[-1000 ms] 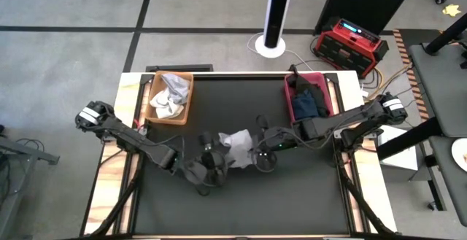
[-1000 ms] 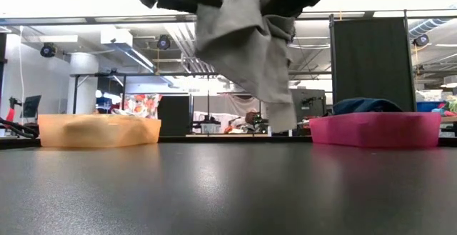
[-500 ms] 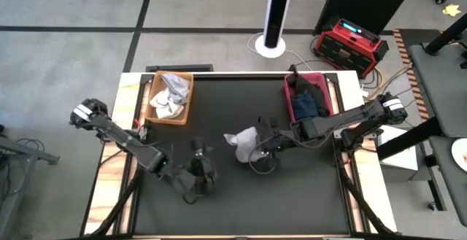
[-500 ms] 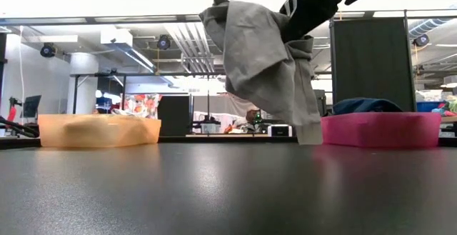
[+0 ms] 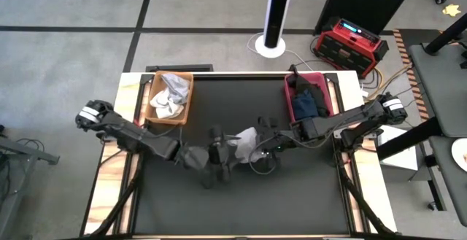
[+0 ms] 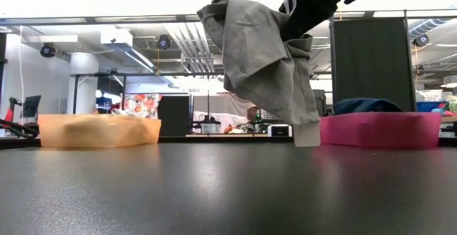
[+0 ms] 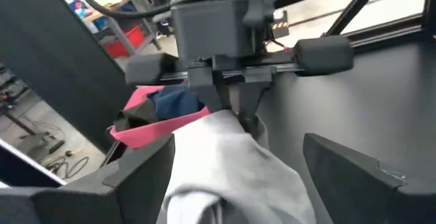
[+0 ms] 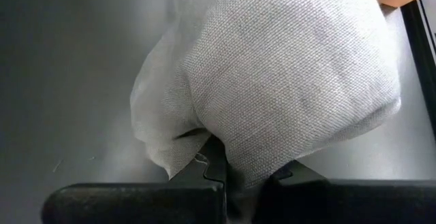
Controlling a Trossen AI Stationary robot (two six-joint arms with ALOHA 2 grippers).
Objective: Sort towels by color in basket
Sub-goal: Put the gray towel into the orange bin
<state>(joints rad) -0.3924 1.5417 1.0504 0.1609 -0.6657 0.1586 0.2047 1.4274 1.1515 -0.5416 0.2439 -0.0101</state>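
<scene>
From above, the right gripper (image 5: pixel 257 146) is pinching a soft light grey cloth towel (image 5: pixel 245 142) over the middle of the black table (image 5: pixel 241 203), while the left gripper (image 5: pixel 225 155) is hanging just beside it with its fingers spread, an orange basket (image 5: pixel 184 94) of pale towels and a pink basket (image 5: pixel 289 98) of dark towels sitting at the far corners. At table height, the grey towel (image 6: pixel 268 63) is dangling clear of the tabletop. In the wrist views, the right arm's fingers are pressing together on the cloth (image 8: pixel 279 67), and the left arm's wide-spread fingers (image 7: pixel 354 166) are flanking it.

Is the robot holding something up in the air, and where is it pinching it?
Yes. The right gripper is shut on a light grey towel, pinching a bunched fold at its top so it hangs above the table. The left gripper is open beside it, holding nothing.
</scene>
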